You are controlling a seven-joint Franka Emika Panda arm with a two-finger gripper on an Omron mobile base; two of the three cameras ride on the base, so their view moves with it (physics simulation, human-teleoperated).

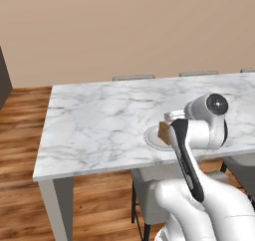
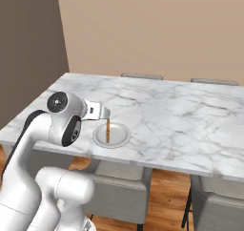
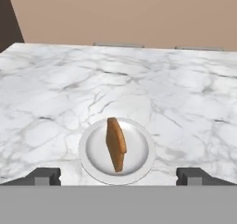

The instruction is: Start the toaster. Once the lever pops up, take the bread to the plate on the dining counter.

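The bread [image 3: 115, 143], a brown-crusted slice, stands on its edge in the round white-grey plate [image 3: 139, 149]. The plate rests near the front edge of the dining counter [image 3: 69, 89], a white grey-veined marble slab. My gripper [image 3: 118, 176] is open, its fingertips [image 3: 44, 176] spread wide on either side of the plate and clear of the slice. From the sides, the gripper [image 2: 106, 115] hovers just behind and above the bread [image 2: 108, 130] and plate [image 2: 116, 138]. The left base view shows the bread [image 1: 163, 131] on the plate [image 1: 151, 137], partly hidden by my arm. The toaster is out of view.
Grey chairs are tucked under the counter's near side [image 2: 121, 187] [image 2: 217, 201], right below the plate. More chair backs [image 1: 133, 77] [image 1: 198, 73] line the far side. A dark wall [image 2: 28, 53] stands at the left; wooden floor [image 1: 20, 130] lies beyond the counter's left end.
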